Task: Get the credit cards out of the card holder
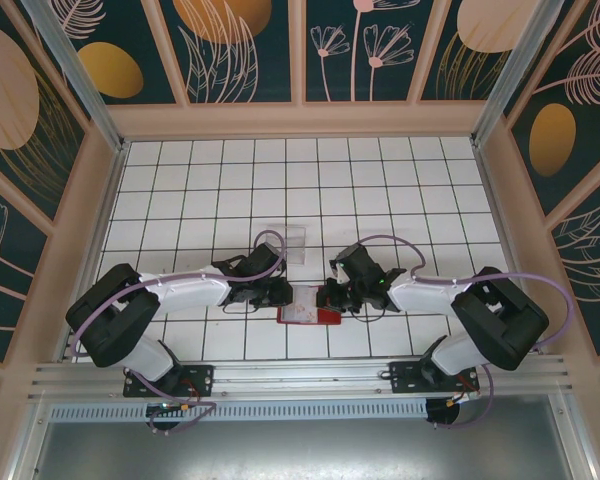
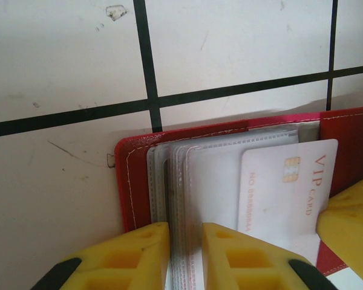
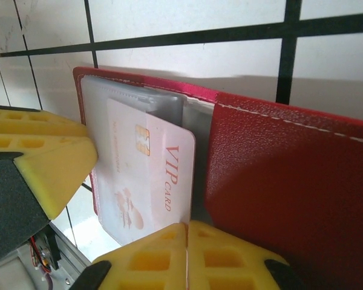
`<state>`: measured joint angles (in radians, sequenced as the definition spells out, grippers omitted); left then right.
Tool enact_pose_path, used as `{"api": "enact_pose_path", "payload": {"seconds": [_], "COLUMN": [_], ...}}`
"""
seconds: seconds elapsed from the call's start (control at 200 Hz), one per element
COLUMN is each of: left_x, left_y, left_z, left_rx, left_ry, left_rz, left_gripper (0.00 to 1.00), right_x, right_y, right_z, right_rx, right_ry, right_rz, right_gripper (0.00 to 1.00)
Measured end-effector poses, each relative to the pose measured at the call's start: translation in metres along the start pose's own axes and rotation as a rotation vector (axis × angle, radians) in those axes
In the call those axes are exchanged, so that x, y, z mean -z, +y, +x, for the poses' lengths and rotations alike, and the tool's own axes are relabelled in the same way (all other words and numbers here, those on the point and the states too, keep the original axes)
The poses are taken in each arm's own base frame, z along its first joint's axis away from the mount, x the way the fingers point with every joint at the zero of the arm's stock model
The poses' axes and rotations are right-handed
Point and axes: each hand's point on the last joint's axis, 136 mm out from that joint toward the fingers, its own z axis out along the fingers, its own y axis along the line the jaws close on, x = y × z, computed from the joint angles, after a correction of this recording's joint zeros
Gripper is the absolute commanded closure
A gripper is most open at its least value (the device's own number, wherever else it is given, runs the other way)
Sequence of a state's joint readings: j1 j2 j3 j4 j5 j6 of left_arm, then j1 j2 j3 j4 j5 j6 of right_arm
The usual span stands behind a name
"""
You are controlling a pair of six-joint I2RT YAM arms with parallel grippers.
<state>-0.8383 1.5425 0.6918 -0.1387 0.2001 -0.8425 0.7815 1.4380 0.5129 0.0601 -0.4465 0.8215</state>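
Observation:
The red card holder (image 1: 310, 316) lies open on the white tiled table between my two grippers. In the left wrist view its clear inner sleeves (image 2: 218, 175) fan out from the red cover (image 2: 132, 181), and my left gripper (image 2: 185, 257) is shut on a stack of those sleeves. A whitish credit card (image 3: 148, 172) with a gold chip and "VIP CARD" lettering sticks partway out of a sleeve. My right gripper (image 3: 186, 244) is shut on that card's lower edge, beside the red flap (image 3: 284, 187). The same card (image 2: 284, 193) shows in the left wrist view.
A clear plastic box (image 1: 292, 243) stands just behind the card holder. Wooden frame walls (image 1: 100, 200) enclose the table on three sides, and a metal rail (image 1: 300, 378) runs along the near edge. The two grippers (image 1: 283, 293) (image 1: 327, 296) sit close together.

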Motion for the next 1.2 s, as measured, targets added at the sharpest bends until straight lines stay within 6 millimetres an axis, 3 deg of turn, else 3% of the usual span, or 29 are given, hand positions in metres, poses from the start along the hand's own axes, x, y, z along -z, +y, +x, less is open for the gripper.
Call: {"api": "enact_pose_path", "payload": {"seconds": [0.145,0.57,0.851,1.201], "left_x": [0.0,0.0,0.0,0.0], "left_y": [0.0,0.0,0.0,0.001], "left_z": [0.0,0.0,0.0,0.0], "left_rx": [0.0,0.0,0.0,-0.001], "left_ry": [0.0,0.001,0.001,0.004], "left_rz": [0.0,0.0,-0.003,-0.01], "left_gripper": [0.78,0.78,0.79,0.79], "right_x": [-0.002,-0.009,-0.011,0.002], "right_y": [-0.002,0.006,0.008,0.008], "right_z": [0.001,0.0,0.0,-0.001], "right_rx": [-0.002,-0.016,-0.023,-0.001], "right_ry": [-0.001,0.009,0.009,-0.006], "right_rz": [-0.006,-0.079,-0.092,-0.074], "right_gripper": [0.78,0.77,0.92,0.97]}}
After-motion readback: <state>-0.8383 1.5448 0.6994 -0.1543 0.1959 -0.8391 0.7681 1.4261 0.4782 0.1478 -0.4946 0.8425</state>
